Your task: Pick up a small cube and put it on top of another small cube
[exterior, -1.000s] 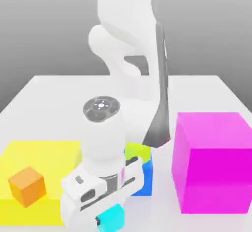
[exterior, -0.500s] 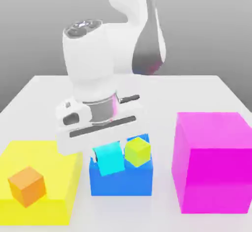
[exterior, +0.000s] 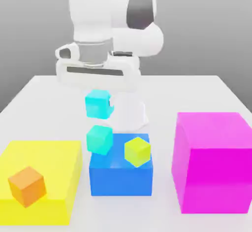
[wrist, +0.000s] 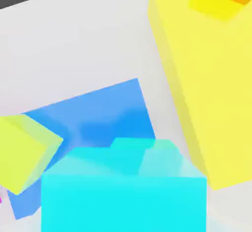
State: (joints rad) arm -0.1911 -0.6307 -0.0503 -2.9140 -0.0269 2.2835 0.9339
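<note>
Exterior view first: the white robot arm's pincer point(exterior: 98, 97) is hanging over the middle of the white desk point(exterior: 206, 90), clamped on the small bright cyan cube point(exterior: 97, 103), which is riding in the air. Directly at six o'clock from it, clear of it, the small greenish turquoise cube point(exterior: 99, 139) is sitting on the big blue block point(exterior: 120, 174), at that block's ten o'clock corner. That line-up looks deliberate: the carried cube is being held straight above its target so a plain descent would seat it. A small yellow-green cube point(exterior: 137, 150) is sharing the blue block at the turquoise one's four o'clock, close enough to get nudged if the drop drifts. A large yellow slab point(exterior: 54, 162) with a small orange cube point(exterior: 27, 185) on it is lying at nine o'clock of the blue block, a large magenta block point(exterior: 212, 162) at three o'clock.

Hand view now: the cyan cube point(wrist: 123, 196) is looming large in the grip, and past it the blue block point(wrist: 98, 113), the yellow-green cube point(wrist: 24, 152) and the yellow slab point(wrist: 202, 78) are showing.

No brands, labels or writing anywhere.
</note>
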